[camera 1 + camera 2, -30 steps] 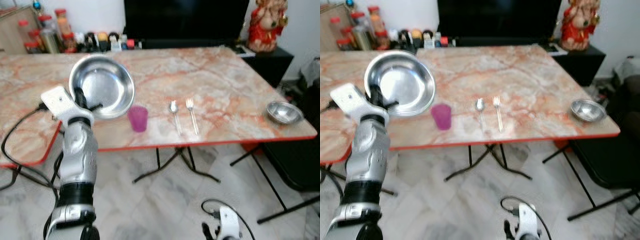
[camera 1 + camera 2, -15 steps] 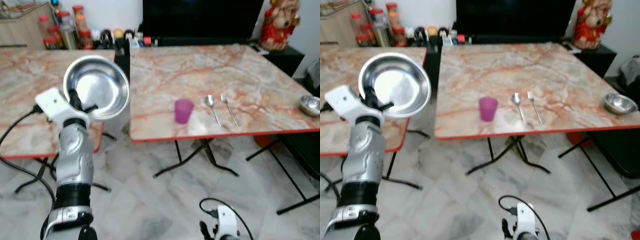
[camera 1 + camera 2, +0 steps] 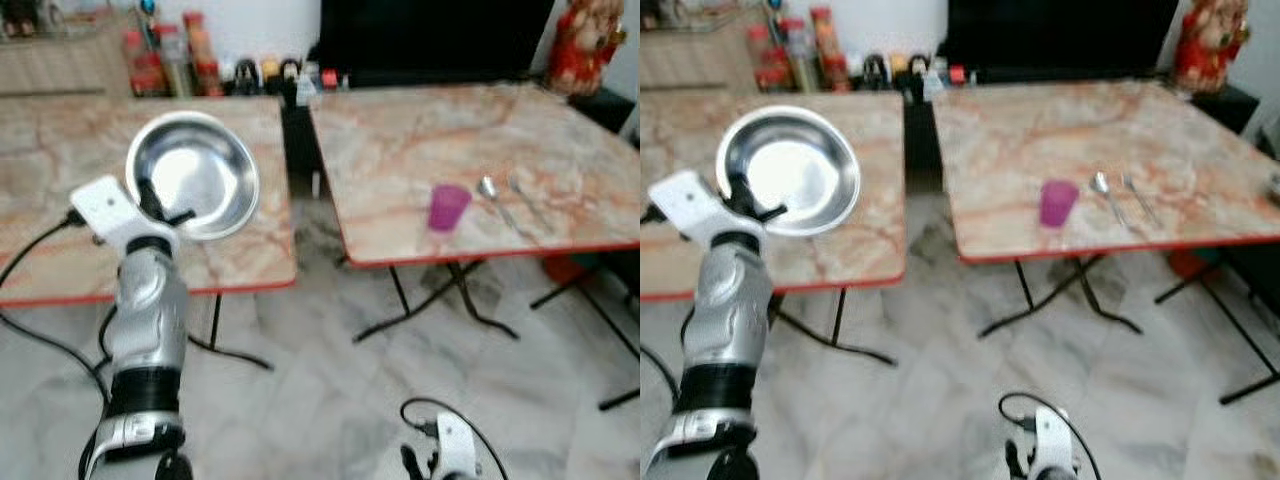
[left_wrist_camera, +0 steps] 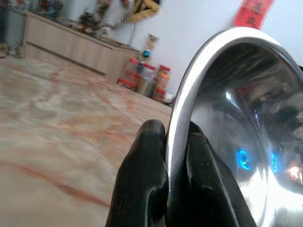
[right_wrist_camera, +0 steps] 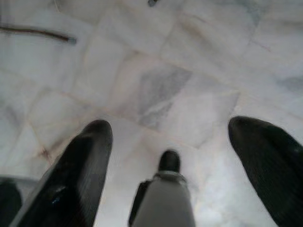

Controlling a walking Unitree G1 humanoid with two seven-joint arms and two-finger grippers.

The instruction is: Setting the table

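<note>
My left gripper is raised in front of me, shut on the rim of a round steel plate that it holds tilted up. In the left wrist view both black fingers pinch the steel plate's edge. On the right-hand marble table stand a purple cup, a spoon and a fork side by side. My right arm hangs low; its gripper is open above the floor.
A second marble table with a red edge stands on the left, behind the plate, with a gap between the two tables. Jars and bottles line the back wall beside a dark screen. A red figurine stands far right. Cables run along my arms.
The view has swung left: the cup, spoon and fork table has slid to the right and the left table fills more of the view. The steel bowl has left the frame. My left gripper keeps the plate.
</note>
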